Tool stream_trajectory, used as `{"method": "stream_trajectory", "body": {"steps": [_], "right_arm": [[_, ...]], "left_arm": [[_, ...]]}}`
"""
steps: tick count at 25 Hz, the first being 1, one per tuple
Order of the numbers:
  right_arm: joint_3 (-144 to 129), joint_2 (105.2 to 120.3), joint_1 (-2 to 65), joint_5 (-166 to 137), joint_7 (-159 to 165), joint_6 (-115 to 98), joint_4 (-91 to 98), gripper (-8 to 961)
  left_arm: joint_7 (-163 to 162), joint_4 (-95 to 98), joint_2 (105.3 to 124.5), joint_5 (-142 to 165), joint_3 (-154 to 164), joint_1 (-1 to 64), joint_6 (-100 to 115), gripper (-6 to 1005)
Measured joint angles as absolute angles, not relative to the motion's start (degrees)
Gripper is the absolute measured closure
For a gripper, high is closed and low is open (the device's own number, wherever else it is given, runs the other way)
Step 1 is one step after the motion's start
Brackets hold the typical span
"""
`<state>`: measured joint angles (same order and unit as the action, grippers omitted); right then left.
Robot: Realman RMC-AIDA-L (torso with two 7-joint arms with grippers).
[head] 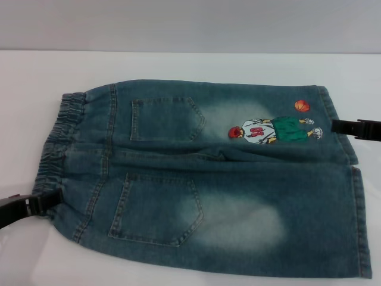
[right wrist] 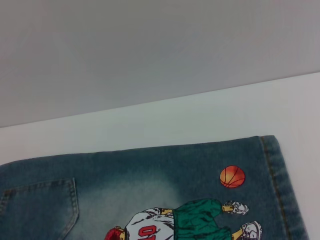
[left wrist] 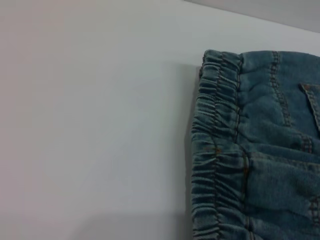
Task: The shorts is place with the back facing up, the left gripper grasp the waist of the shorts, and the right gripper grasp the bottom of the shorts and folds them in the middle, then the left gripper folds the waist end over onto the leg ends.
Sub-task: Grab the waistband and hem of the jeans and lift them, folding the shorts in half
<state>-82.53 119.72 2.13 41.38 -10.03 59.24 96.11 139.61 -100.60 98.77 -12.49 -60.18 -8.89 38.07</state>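
Where the left gripper [head: 44, 204] reaches in low from the side, its black claw touches the gathered, ruffled waist [head: 59, 146] of the shorts [head: 208, 179]; its grip cannot be told. Faded denim lies flat, pockets up, on the white table [head: 178, 65]. Beyond, the right gripper [head: 340, 126] hovers above the straight stitched hem [head: 333, 119] beside the embroidered player [head: 271, 131].

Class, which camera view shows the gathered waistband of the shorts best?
The left wrist view: the waist of the shorts fills its edge, gathers distinct. The head view shows it smaller, beside the left gripper. The right wrist view misses it.
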Motion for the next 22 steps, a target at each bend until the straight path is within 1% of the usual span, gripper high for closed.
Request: {"method": "stream_trajectory", "body": {"steps": [22], "right_arm": [[-82.7,119.70,2.3,42.3,-10.5,59.8,96.5,439]], "left_arm": [[139.7,-98.8,99.33,-12.4,-59.6,-7.9,38.1,146]]}}
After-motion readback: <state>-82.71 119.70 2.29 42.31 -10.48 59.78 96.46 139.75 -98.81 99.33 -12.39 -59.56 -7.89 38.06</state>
